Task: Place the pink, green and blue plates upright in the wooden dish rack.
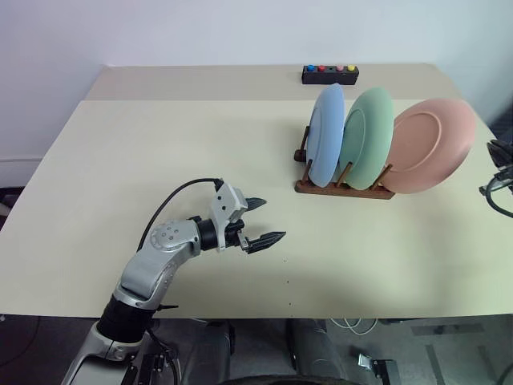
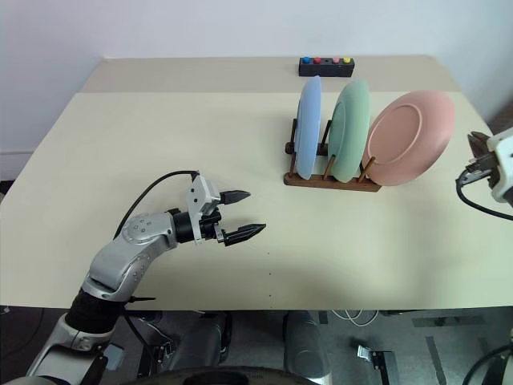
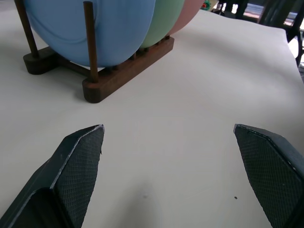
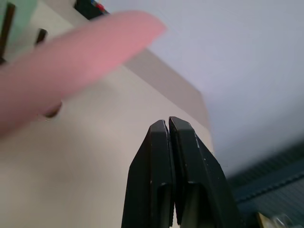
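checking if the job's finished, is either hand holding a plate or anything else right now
Nothing is held. The left hand hangs open over bare table, and the right hand is shut on nothing, clear of the pink plate in the wooden dish rack.

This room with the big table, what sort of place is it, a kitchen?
Probably a robot test lab, not a kitchen. A bare beige table carries just a wooden dish rack holding three plates and a small black box with coloured buttons. Loose cables lie on the floor below.

A lab or test room: a bare beige table (image 1: 160,160) against a plain white wall (image 1: 200,32), a button box (image 1: 329,74), loose cables (image 1: 353,325) on the floor.
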Tool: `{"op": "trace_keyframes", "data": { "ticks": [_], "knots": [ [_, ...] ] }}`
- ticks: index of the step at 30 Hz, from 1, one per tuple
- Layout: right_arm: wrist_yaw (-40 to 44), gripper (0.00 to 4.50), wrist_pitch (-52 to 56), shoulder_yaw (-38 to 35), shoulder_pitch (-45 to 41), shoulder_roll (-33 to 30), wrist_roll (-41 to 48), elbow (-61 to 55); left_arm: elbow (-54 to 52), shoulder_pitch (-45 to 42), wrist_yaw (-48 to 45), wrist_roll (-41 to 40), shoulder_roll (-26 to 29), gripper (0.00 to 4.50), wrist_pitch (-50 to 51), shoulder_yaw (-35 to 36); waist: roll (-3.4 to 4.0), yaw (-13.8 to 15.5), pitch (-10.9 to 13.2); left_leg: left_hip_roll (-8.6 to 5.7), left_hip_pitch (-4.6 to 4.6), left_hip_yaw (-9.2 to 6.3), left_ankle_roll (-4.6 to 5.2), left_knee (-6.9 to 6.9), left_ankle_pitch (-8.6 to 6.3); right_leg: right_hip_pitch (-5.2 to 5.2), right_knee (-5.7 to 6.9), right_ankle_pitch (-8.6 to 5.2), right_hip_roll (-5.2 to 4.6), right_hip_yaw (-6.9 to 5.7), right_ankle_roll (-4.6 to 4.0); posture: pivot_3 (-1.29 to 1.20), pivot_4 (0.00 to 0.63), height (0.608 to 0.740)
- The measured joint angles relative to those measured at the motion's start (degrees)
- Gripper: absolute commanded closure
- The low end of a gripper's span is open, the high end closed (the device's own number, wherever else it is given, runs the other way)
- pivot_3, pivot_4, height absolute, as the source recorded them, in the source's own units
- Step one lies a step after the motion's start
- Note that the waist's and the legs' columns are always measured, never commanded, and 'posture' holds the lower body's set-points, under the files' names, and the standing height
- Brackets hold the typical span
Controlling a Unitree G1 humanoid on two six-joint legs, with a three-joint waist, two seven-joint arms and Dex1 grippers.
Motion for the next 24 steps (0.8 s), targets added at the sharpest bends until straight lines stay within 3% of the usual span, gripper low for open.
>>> {"op": "trace_keyframes", "data": {
  "ticks": [17,24],
  "knots": [
    [4.29,4.45,2.89,3.66,0.58,2.57,5.52,-12.01,-0.01,0.15,0.23,0.37,0.03,0.00,-0.03,0.06,0.00,0.22,0.00,-0.01,-0.02,-0.03,0.00,0.01,0.00,0.00,0.00,0.04,0.00,-0.01,0.08,0.00,0.150,0.734],
    [3.29,4.45,3.24,3.66,1.33,2.70,4.36,-11.64,0.00,0.15,0.39,0.62,-0.29,0.00,-0.29,0.04,0.00,0.23,0.00,-0.01,-0.01,-0.03,0.00,0.00,0.00,0.00,0.00,0.03,0.00,-0.01,0.07,0.00,0.150,0.734]
  ]
}}
